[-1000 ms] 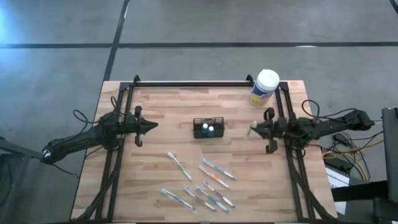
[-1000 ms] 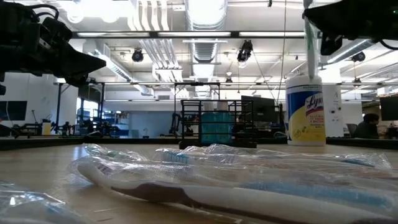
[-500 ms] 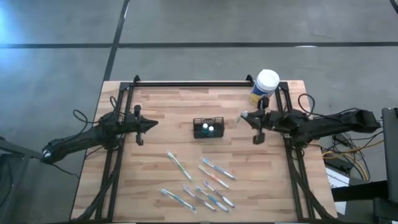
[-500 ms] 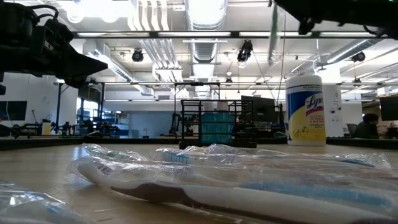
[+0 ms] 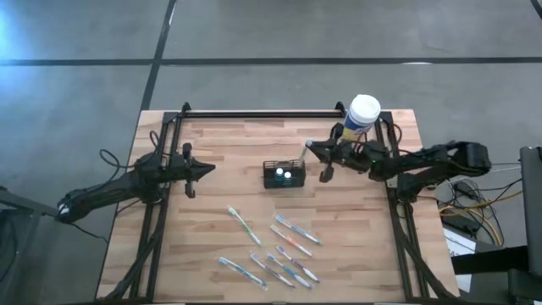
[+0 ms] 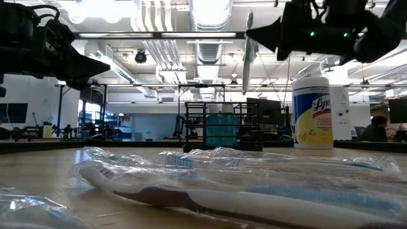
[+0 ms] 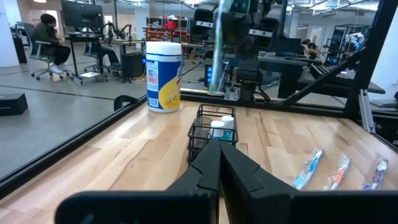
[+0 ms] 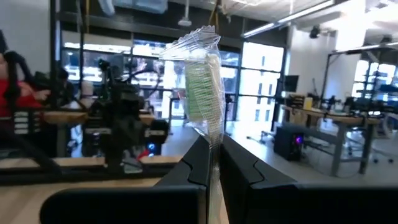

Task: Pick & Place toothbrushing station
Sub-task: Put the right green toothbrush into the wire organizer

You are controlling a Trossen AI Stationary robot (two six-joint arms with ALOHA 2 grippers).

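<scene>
Nearest the low camera, several wrapped toothbrushes [image 5: 269, 250] lie loose on the wooden bench [image 5: 220, 229], spread over its near half; in the low view their clear wrappers [image 6: 210, 184] fill the foreground.

Beyond them, about at the bench's middle, stands the toothbrushing station [image 5: 284, 174], a small black wire-mesh caddy, upright on the wood. From above, two round pale tops show in its compartments. The left wrist view has it straight ahead [image 7: 213, 130] with the same pale items inside it.

To the caddy's left, well apart from it, the left end effector [image 5: 203, 170] hangs above the bench with its fingers [image 7: 214, 168] brought together to a point and nothing between them; the arm reaches in from the bench's left edge.

On the caddy's other side, the right end effector [image 5: 315, 151] is raised above the bench, just beside the caddy's upper right corner as seen from overhead. Its fingers [image 8: 199, 163] are clamped on a wrapped toothbrush [image 8: 204, 87], held upright with the green bristle head uppermost inside its clear wrapper. In the low view this brush [image 6: 248, 54] hangs just above the caddy's rim, over its right end.

Farthest back, near the bench's right rear corner, stands a round canister [image 5: 361, 119] with a white lid and a yellow label, upright and apart from the caddy.

Past the bench, in the left wrist view, a person [image 7: 48, 37] sits at a desk in the room.
</scene>
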